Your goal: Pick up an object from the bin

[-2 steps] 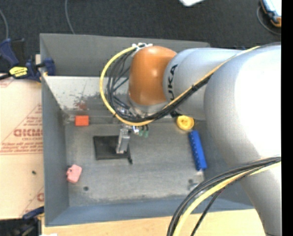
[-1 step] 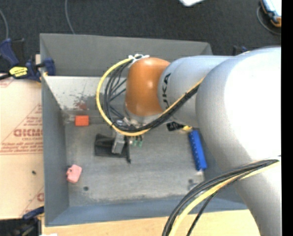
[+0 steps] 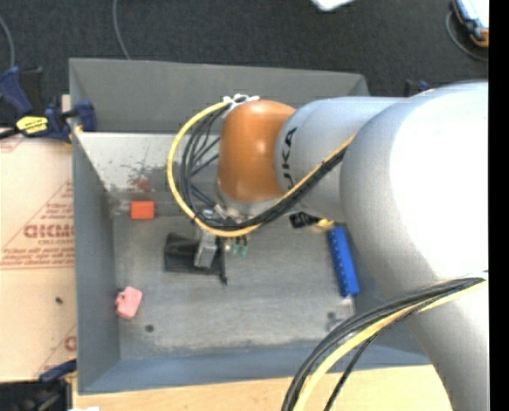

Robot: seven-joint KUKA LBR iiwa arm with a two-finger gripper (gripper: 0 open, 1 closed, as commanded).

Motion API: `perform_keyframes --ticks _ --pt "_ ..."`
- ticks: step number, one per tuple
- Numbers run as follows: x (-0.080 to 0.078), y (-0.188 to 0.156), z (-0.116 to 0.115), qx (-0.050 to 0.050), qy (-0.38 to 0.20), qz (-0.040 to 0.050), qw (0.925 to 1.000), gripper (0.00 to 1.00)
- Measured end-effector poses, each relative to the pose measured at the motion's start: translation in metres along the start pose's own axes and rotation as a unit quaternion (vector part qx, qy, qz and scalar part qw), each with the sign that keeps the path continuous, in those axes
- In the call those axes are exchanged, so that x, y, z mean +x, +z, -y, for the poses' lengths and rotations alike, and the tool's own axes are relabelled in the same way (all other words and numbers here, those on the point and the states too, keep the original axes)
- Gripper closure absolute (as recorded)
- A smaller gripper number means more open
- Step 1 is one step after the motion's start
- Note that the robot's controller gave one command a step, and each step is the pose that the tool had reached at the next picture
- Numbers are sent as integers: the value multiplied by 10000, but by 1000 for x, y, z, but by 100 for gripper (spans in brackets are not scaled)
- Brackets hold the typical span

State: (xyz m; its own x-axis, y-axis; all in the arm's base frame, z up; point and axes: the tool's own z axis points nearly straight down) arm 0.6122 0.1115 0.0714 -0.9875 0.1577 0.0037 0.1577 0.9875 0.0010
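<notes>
The arm (image 3: 382,169) comes in from the right of the frame, its orange cover (image 3: 252,148) and looped cables (image 3: 190,165) hanging over the middle of the grey bin (image 3: 96,349). Below the cover, the end effector (image 3: 209,257) sits low over the bin floor, a little left of centre. Whether it is open or closed cannot be told, and nothing can be seen gripped in it. A black blocky piece (image 3: 180,253) lies right against its left side; it is not clear whether the two are touching. An orange block (image 3: 142,210) rests near the back wall, up and to the left of the end effector. A pink piece (image 3: 128,302) lies alone toward the lower left corner. A long blue bar (image 3: 341,260) lies on the right side, beside the arm.
</notes>
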Motion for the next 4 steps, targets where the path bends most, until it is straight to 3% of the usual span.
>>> perform_keyframes --ticks 4 --pt "0 0 0 5 -19 1 10000 100"
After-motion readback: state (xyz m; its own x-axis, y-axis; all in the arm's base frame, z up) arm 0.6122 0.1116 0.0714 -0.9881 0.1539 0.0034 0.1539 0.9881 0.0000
